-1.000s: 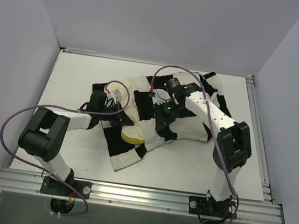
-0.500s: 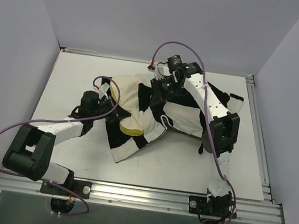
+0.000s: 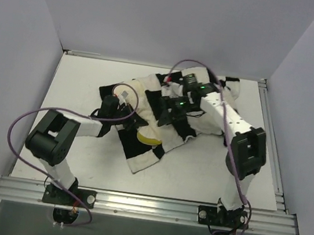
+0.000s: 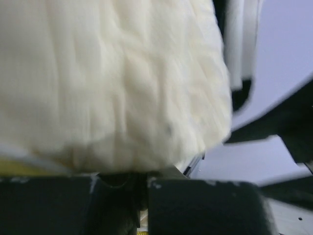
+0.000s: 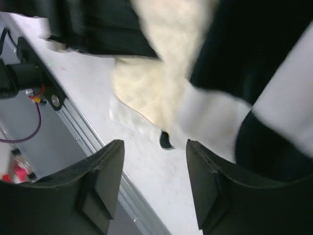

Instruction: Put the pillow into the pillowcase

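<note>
Black-and-white pillowcase (image 3: pixel 165 139) lies diagonally, near-left to far-right, pillow (image 3: pixel 147 135) partly inside.

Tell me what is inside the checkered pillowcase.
The cream pillow sits partly inside the pillowcase; one end and its yellow edge show. How far in it reaches is covered.

We've got bare table (image 3: pixel 74 82) far-L & near-R of the heap, room to pass there. Mid-table's blocked: pillowcase (image 3: pixel 140 156) bunched w/ pillow (image 3: pixel 144 92) part-in, left arm (image 3: pixel 82 126) & right arm (image 3: pixel 227 118) over it. Walls (image 3: pixel 21 46) hem L, R, back.
</note>
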Controlling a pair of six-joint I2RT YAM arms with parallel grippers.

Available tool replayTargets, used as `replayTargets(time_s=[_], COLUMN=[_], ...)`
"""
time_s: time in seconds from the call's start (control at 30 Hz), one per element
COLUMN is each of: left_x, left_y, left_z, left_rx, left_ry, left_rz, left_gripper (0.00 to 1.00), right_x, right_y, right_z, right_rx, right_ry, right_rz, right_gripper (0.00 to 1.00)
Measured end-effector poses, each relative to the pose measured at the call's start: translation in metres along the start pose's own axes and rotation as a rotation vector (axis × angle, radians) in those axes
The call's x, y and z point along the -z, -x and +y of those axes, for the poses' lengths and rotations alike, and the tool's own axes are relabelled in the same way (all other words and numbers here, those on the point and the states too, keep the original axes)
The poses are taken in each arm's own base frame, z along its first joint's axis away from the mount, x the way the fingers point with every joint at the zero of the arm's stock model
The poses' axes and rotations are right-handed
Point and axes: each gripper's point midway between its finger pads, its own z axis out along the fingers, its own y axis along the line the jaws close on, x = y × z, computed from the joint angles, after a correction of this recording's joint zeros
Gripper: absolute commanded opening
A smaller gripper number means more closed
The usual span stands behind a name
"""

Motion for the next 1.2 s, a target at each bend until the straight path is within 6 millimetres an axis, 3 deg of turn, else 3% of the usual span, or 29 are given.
replayTargets(time_s=[0.03,0.13,0.23,0.3,0.4,0.5,0.6,0.8,0.87,0.9,0.97,1.0,1.07,1.13,1.2], left_x=[-0.007,-0.016,-0.017,-0.017,-0.017,-0.018,-0.018,-0.018,-0.019,-0.019,-0.019,-0.02,-0.023,-0.027,-0.034], left_y=[-0.001,-0.005,-0.004,-0.004,-0.006,-0.008,-0.008,-0.007,-0.005,-0.003,-0.002,-0.001,0.0,0.005,0.01], left_z=[-0.008,-0.028,-0.036,-0.036,-0.036,-0.037,-0.037,-0.037,-0.037,-0.036,-0.036,-0.035,-0.036,-0.037,-0.039], left_rx=[-0.007,-0.029,-0.04,-0.041,-0.043,-0.045,-0.046,-0.046,-0.046,-0.046,-0.045,-0.045,-0.043,-0.04,-0.037], left_ry=[-0.023,-0.082,-0.111,-0.112,-0.114,-0.114,-0.114,-0.113,-0.111,-0.109,-0.108,-0.107,-0.107,-0.109,-0.115], left_rz=[0.01,0.024,0.016,0.015,0.018,0.022,0.022,0.018,0.008,0.002,-0.001,-0.001,-0.001,-0.005,-0.008], left_gripper=[0.0,0.0,0.0,0.0,0.0,0.0,0.0,0.0,0.0,0.0,0.0,0.0,0.0,0.0,0.0], right_x=[0.012,0.057,0.086,0.083,0.059,0.032,0.007,-0.016,-0.022,-0.026,-0.036,-0.039,-0.043,-0.047,-0.053], right_y=[-0.011,-0.065,-0.114,-0.135,-0.159,-0.175,-0.169,-0.103,-0.09,-0.087,-0.088,-0.088,-0.087,-0.086,-0.085], right_z=[-0.016,-0.069,-0.089,-0.083,-0.079,-0.09,-0.108,-0.121,-0.125,-0.127,-0.127,-0.126,-0.117,-0.092,-0.052], right_rx=[-0.091,-0.372,-0.548,-0.59,-0.64,-0.725,-0.797,-0.759,-0.75,-0.753,-0.77,-0.777,-0.766,-0.709,-0.601], right_ry=[-0.02,-0.123,-0.211,-0.229,-0.221,-0.216,-0.21,-0.091,-0.057,-0.045,-0.028,-0.019,-0.007,0.025,0.07], right_rz=[-0.028,-0.13,-0.2,-0.207,-0.19,-0.189,-0.228,-0.451,-0.497,-0.502,-0.494,-0.488,-0.476,-0.435,-0.365], right_gripper=[0.6,0.62,0.63,0.64,0.65,0.67,0.67,0.64,0.44,0.25,0.12,0.05,0.02,0.0,0.0])
